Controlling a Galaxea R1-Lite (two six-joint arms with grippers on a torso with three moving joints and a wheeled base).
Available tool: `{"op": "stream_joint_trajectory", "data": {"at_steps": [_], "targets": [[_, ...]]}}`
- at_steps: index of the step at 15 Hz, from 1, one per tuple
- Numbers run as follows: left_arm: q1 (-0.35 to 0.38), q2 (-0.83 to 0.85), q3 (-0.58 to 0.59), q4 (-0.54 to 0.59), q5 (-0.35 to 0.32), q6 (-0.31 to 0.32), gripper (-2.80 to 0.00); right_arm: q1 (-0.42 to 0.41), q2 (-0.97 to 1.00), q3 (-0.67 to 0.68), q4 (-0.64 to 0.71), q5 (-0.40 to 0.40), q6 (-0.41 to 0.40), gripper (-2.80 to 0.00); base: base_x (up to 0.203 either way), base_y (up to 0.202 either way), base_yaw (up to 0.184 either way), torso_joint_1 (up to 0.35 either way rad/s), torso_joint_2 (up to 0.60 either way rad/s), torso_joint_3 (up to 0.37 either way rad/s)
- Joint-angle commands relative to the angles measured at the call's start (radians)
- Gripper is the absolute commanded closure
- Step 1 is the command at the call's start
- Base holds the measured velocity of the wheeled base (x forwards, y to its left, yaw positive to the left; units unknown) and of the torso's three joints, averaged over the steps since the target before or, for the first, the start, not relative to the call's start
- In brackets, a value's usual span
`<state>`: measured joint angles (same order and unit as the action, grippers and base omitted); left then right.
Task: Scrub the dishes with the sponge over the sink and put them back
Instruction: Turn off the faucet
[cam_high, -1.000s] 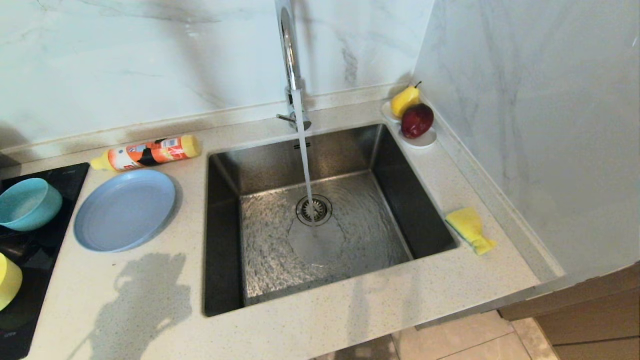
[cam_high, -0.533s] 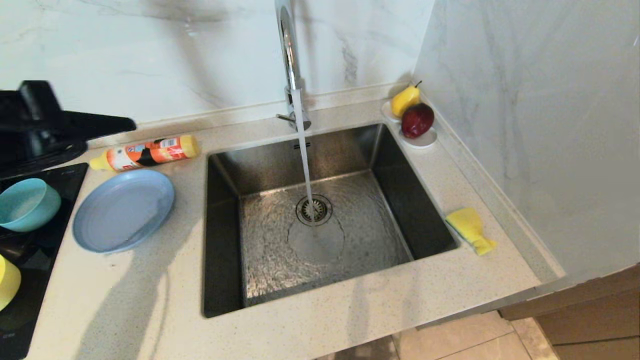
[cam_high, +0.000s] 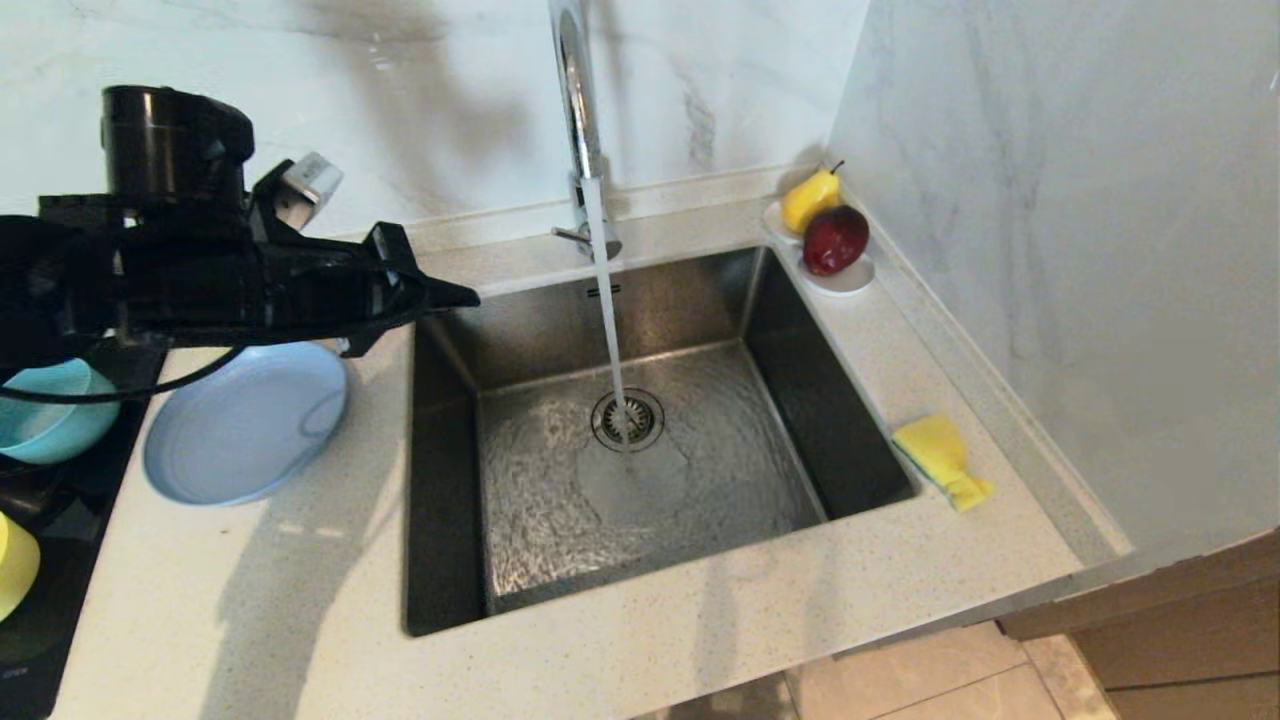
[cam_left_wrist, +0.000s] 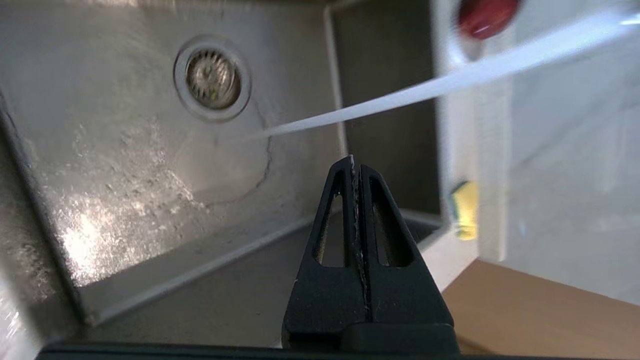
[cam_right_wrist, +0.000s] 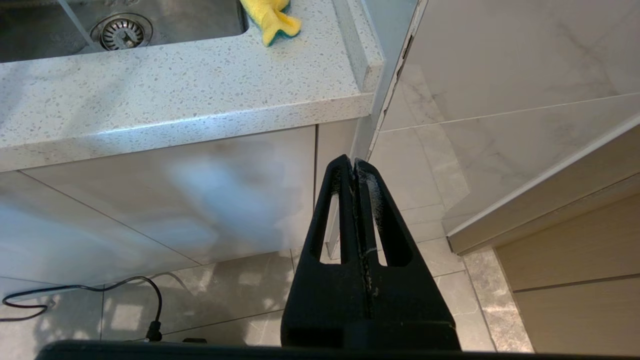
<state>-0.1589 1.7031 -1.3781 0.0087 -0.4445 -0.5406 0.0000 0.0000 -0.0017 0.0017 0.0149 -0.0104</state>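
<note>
My left gripper (cam_high: 465, 296) (cam_left_wrist: 353, 162) is shut and empty, tilted downward above the sink's left rim, pointing toward the running water. Below and behind it lies the grey-blue plate (cam_high: 240, 425) on the counter. The teal bowl (cam_high: 45, 415) and the yellow-green bowl (cam_high: 15, 560) sit on a black cooktop at far left, partly hidden by my arm. The steel sink (cam_high: 445, 480) has water streaming onto its drain. The yellow sponge (cam_high: 940, 458) (cam_right_wrist: 270, 17) (cam_left_wrist: 464, 207) lies on the counter right of the sink. My right gripper (cam_right_wrist: 354, 165) hangs shut and empty below the counter edge, over the floor.
A chrome faucet (cam_high: 575, 110) rises behind the sink. A white dish (cam_high: 850, 280) with a pear and a red apple stands at the back right corner. The orange detergent bottle is hidden behind my left arm. A marble wall (cam_high: 1050, 250) bounds the right side.
My left arm has swung in from the left, high over the plate, and its shut gripper now reaches the sink's left rim. Nothing else has moved.
</note>
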Motion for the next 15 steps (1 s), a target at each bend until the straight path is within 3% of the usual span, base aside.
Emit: {"op": "stream_joint_trajectory", "data": {"at_steps": [1, 5, 8, 15], "targets": [[-0.009, 0.077, -0.006, -0.005, -0.004, -0.031, 0.00, 0.000, 0.002, 0.000, 0.000, 0.000, 0.000, 0.00, 0.000, 0.000, 0.000, 0.000, 0.00, 0.000], [-0.017, 0.128, -0.013, -0.051, -0.006, -0.099, 0.00, 0.000, 0.002, 0.000, 0.000, 0.000, 0.000, 0.00, 0.000, 0.000, 0.000, 0.000, 0.00, 0.000], [-0.023, 0.139, -0.016, -0.053, -0.068, -0.120, 0.00, 0.000, 0.002, 0.000, 0.000, 0.000, 0.000, 0.00, 0.000, 0.000, 0.000, 0.000, 0.00, 0.000], [-0.053, 0.193, -0.035, -0.171, -0.070, -0.194, 0.00, 0.000, 0.002, 0.000, 0.000, 0.000, 0.000, 0.00, 0.000, 0.000, 0.000, 0.000, 0.00, 0.000]]}}
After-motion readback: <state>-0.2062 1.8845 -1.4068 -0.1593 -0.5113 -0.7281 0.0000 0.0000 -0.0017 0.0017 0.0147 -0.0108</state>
